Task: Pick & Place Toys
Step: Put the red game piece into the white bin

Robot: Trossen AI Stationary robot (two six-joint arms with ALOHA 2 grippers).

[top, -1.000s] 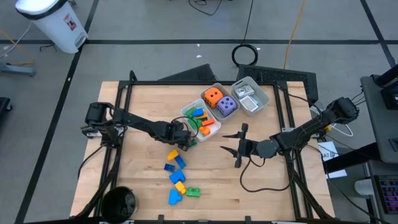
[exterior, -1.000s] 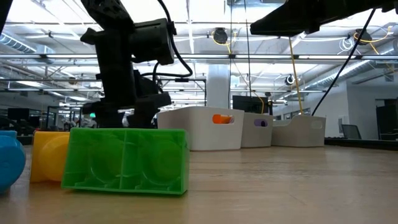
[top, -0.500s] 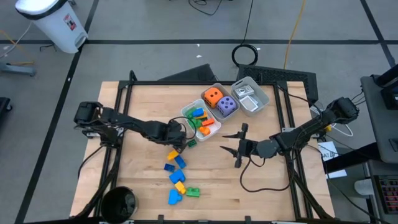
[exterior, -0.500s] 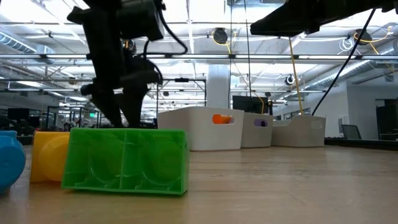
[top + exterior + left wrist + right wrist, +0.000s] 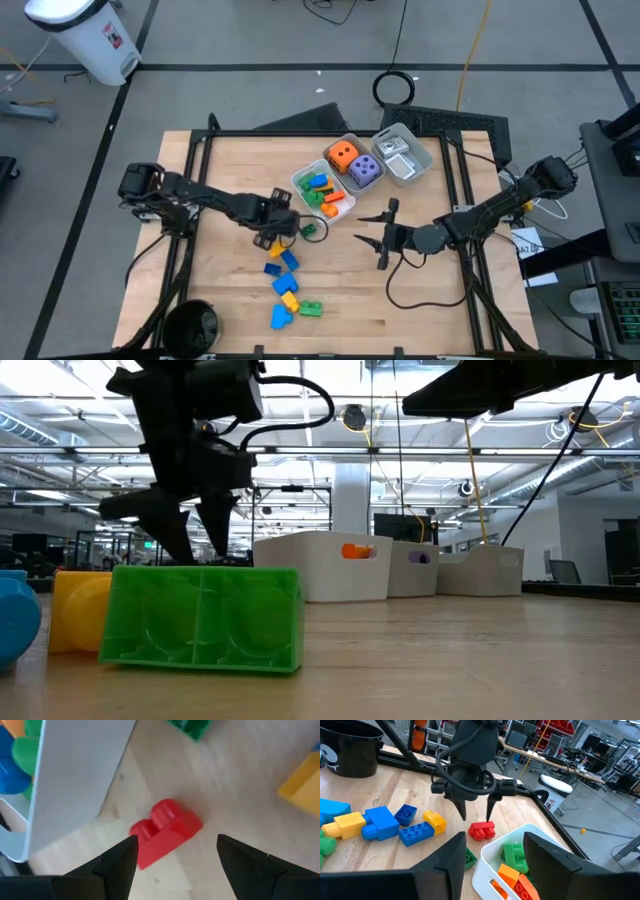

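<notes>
The red brick is small, with two round studs on top. It lies flat on the desk, directly below the gap between the left gripper's fingers, beside a white tray. The left fingers are apart and clear of the brick. The right gripper hovers with fingers apart, holding nothing. No writing is legible. Since one second ago, the left gripper has risen and turned.

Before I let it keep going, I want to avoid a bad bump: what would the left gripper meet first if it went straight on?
Most likely the red brick: it lies between the left gripper's open fingers.
</notes>
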